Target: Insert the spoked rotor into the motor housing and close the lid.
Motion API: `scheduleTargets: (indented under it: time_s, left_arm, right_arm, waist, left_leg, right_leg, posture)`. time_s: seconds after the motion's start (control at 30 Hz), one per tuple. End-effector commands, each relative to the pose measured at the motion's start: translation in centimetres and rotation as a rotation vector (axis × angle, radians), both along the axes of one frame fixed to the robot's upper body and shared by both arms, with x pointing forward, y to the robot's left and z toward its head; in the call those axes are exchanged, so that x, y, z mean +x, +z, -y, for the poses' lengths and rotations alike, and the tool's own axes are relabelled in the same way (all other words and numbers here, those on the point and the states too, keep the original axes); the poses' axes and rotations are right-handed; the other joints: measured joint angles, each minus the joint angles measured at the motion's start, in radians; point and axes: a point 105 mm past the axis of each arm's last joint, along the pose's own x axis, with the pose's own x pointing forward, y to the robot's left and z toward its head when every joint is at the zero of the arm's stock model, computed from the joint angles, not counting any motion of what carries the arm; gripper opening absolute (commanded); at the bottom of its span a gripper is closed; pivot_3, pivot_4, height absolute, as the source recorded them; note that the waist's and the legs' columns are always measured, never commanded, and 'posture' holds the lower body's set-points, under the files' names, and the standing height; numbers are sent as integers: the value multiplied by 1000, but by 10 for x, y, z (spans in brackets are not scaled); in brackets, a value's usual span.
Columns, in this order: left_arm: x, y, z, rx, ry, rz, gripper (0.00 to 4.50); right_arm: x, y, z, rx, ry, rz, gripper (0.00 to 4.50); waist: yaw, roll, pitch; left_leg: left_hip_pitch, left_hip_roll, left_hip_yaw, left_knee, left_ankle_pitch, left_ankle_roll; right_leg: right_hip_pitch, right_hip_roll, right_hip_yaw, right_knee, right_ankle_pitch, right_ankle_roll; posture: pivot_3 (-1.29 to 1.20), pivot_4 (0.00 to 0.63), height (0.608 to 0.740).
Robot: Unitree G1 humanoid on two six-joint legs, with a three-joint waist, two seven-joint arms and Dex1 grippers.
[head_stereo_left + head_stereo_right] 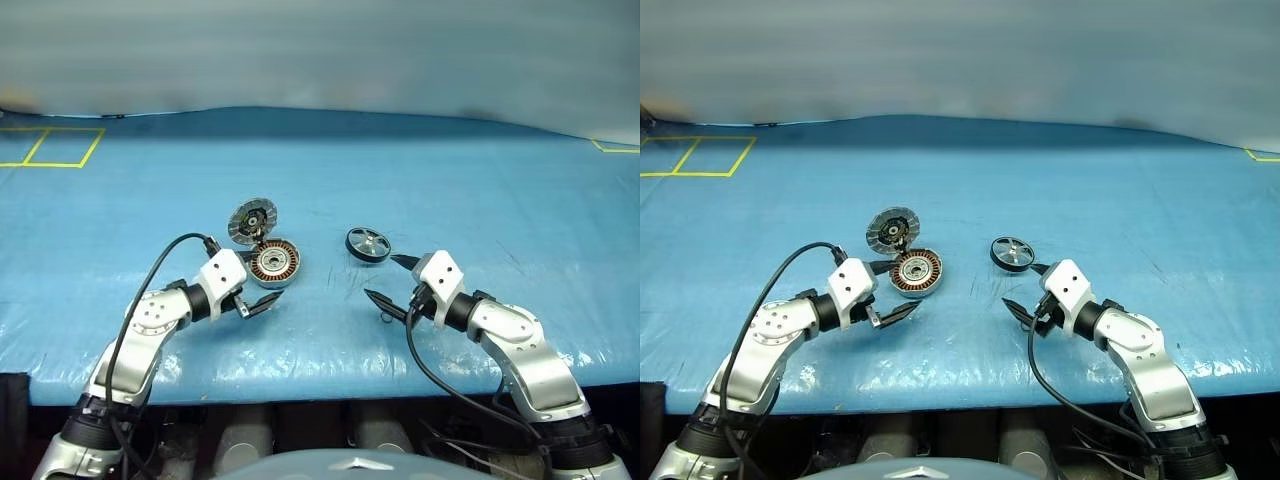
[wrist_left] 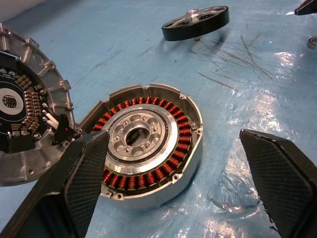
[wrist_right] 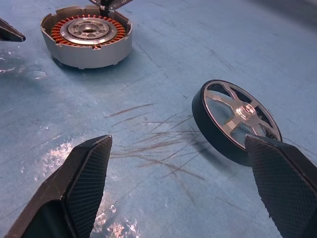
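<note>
Blue-covered desk carried three motor parts near its centre. Motor housing lay flat, open side up, copper-orange windings ringing a silver hub. Lid stood tipped up at the housing's 11 o'clock, touching its rim there, ribbed inner face with dark centre showing; thin wires ran between the two in the left wrist view. Spoked rotor sat apart at the housing's 3 o'clock, black ring, silver spokes, tilted with one edge raised off the desk, not inside the housing. Left end effector was spread wide, empty, fingers either side of the housing's near edge at about 7 o'clock of it; could not tell if a fingertip touched. Right end effector was also spread wide, empty, sitting at the rotor's 5 o'clock, one fingertip just beside the rotor's rim, contact unclear. Yellow tape lines marked the desk's far 10 o'clock corner. Scratch marks showed on the blue surface near the rotor.
</note>
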Motion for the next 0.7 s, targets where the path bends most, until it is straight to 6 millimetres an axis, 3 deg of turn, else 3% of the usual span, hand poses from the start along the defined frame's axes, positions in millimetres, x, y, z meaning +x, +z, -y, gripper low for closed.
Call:
scheduleTargets:
  time_s: [0.03,0.17,0.37,0.5,0.7]
  left_arm:
    - [0,11,3,26,-35,38,4500]
    - [1,12,3,81,-80,45,4500]
    - [-2,15,5,321,-282,42,4500]
    - [8,32,2,618,-461,129,4500]
    - [15,37,0,982,-661,149,4500]
  right_arm:
    - [2,14,-3,4,12,63,4484]
    - [3,15,-4,5,12,69,4484]
    - [5,15,-5,6,15,73,4484]
    - [8,18,-6,-6,30,83,4484]
    - [7,19,-8,-24,73,63,4484]
  waist:
    - [0,0,0]
    - [0,0,0]
    - [1,0,0]
    - [3,-1,1]
    - [2,-1,1]
  left_leg:
    - [0,0,0,0,0,0]
    - [0,0,0,0,0,0]
    - [0,0,0,0,0,0]
    - [-1,0,0,0,0,0]
    - [-2,-1,1,-1,0,1]
  right_leg:
    - [0,0,0,0,0,0]
    - [0,0,0,0,0,0]
    - [0,0,0,0,0,1]
    - [-1,0,0,0,0,1]
    - [-1,1,0,-1,0,0]
  posture:
    - [0,150,740]
    - [0,150,740]
    - [0,150,740]
    - [0,150,740]
    - [0,150,740]
